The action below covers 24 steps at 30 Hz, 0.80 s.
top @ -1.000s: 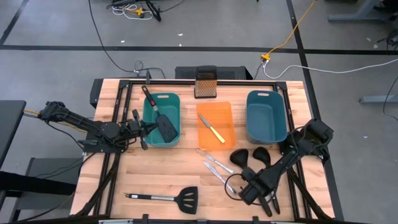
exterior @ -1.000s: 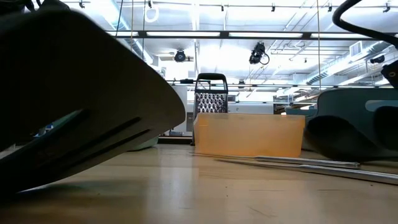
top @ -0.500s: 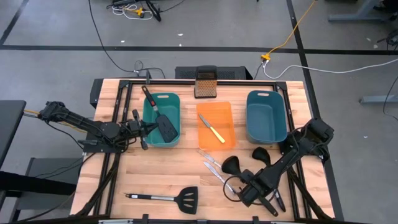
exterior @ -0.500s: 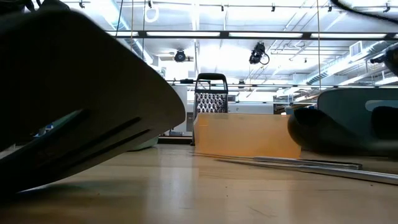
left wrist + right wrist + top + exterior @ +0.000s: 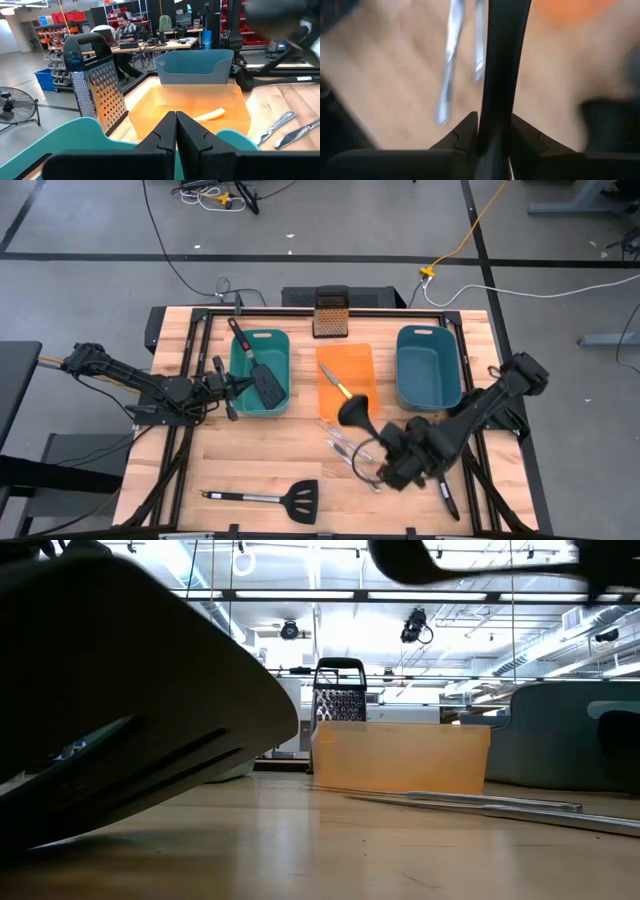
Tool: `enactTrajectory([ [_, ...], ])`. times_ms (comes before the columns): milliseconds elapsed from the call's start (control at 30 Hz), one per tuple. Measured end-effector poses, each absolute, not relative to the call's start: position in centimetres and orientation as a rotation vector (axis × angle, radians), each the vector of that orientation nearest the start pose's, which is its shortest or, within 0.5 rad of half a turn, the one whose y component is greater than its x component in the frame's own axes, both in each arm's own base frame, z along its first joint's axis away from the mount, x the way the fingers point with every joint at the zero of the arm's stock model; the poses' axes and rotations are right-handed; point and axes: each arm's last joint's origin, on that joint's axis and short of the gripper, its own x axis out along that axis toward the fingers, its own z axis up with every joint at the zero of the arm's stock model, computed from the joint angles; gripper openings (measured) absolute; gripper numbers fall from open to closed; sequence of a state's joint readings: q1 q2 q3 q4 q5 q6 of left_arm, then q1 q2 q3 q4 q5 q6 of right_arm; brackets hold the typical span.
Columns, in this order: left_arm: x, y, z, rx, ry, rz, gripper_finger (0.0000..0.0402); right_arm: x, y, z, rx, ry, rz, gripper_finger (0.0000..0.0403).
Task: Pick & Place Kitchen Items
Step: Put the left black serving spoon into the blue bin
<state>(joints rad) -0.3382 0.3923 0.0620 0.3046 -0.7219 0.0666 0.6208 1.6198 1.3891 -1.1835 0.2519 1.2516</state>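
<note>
Jaws of my right gripper [image 5: 392, 465] clamp a black ladle [image 5: 355, 416] by its handle, lower centre-right of the high view, bowl raised over the silver knives [image 5: 345, 448]. My left gripper [image 5: 232, 385] sits pressed together at the left teal bin [image 5: 240, 360].

The right gripper [image 5: 393, 463] has lifted its ladle [image 5: 354, 413] off the table, swinging the bowl ahead toward the orange tray [image 5: 345, 358]

table [image 5: 270, 450]: pale wood planks, matt | knives [image 5: 282, 129]: shiny metal | tray [image 5: 190, 102]: translucent orange plastic | grater [image 5: 97, 92]: dull perforated metal (black handle) | spatula [image 5: 265, 497]: matt black, lower left
</note>
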Motion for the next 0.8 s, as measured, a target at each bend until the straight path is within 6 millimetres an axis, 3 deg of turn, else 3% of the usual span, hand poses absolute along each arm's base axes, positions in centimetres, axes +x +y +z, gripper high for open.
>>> enactTrajectory([
  [167,11.6,-2.1,17.9,0.076,0.035,0.383,0.0016,25.6,13.0,31.3,0.220,1.116,-0.521,0.0083],
  [367,11.6,-2.1,17.9,0.076,0.035,0.383,0.0016,26.0,7.5,34.5,-0.148,1.137,-0.609,0.0083],
  [600,11.6,-2.1,17.9,0.076,0.035,0.383,0.0016,25.1,1.7,35.8,-0.385,1.216,-0.740,0.0083],
  [800,11.6,-2.1,17.8,0.077,0.045,0.383,0.0016,22.5,-2.4,37.1,-0.512,1.288,-0.789,0.0083],
])
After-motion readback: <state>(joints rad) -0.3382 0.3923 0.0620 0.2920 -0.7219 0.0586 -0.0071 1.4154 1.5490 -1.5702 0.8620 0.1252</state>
